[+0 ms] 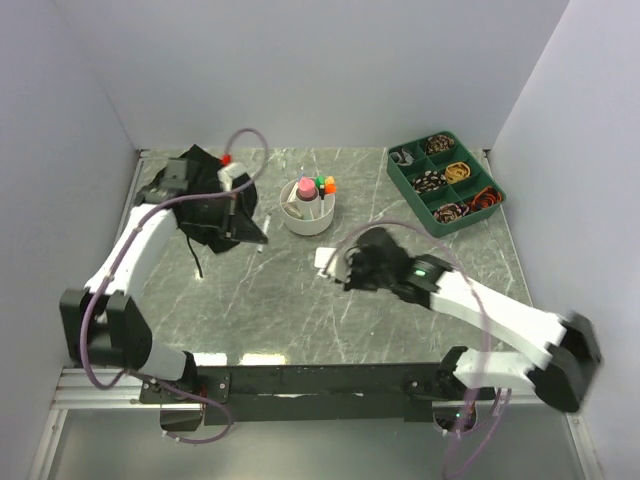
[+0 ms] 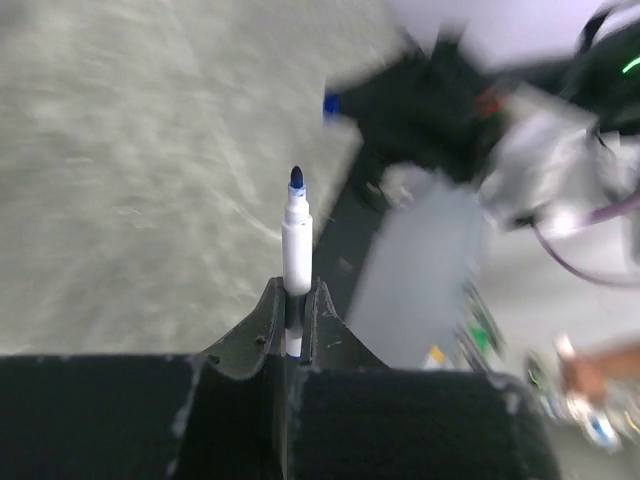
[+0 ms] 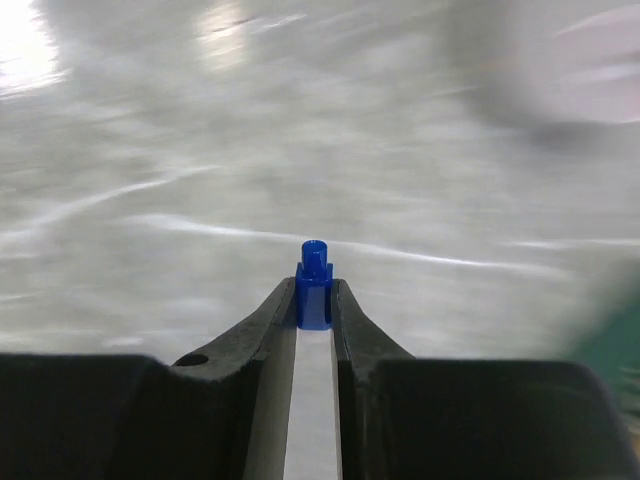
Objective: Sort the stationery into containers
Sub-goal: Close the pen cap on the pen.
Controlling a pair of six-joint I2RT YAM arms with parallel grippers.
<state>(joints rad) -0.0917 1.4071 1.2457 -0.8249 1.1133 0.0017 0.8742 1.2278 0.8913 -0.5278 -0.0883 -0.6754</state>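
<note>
Nearest the near edge, over the right half of the marbled grey table [image 1: 280, 300], the right hand [image 3: 314, 292] is clamped on a small blue cap [image 3: 313, 272]. The cap is a short, squared plastic piece with a narrower round stub on top. It stands between the fingertips with its long axis in line with the fingers and the stub pointing away from the wrist, clear of the table surface. Farther in and to the left, the left hand [image 2: 297, 300] is pressed together on a white marker [image 2: 297, 235]. The fingers pinch its lower barrel, and the rest sticks straight out past the fingertips along the hand's own line. The marker is slim and white, with a stepped collar and a bare dark blue tip at the far end, uncapped. In the left wrist view the tip points across the table toward the right hand, which shows there blurred with the cap, the two well apart. Beyond both hands, near the middle of the table toward its far edge, sits the round white bowl [image 1: 296, 222]. A pink-capped bottle [image 1: 305, 188] stands upright in it, with a green highlighter [image 1: 320, 182] and an orange highlighter [image 1: 329, 187] just beside the bottle, caps up. At the far left corner lies the crumpled black bag [image 1: 200, 170], partly under the left arm. At the far right corner is a green tray [image 1: 420, 200], its compartments holding small dark and orange items too small to tell.
</note>
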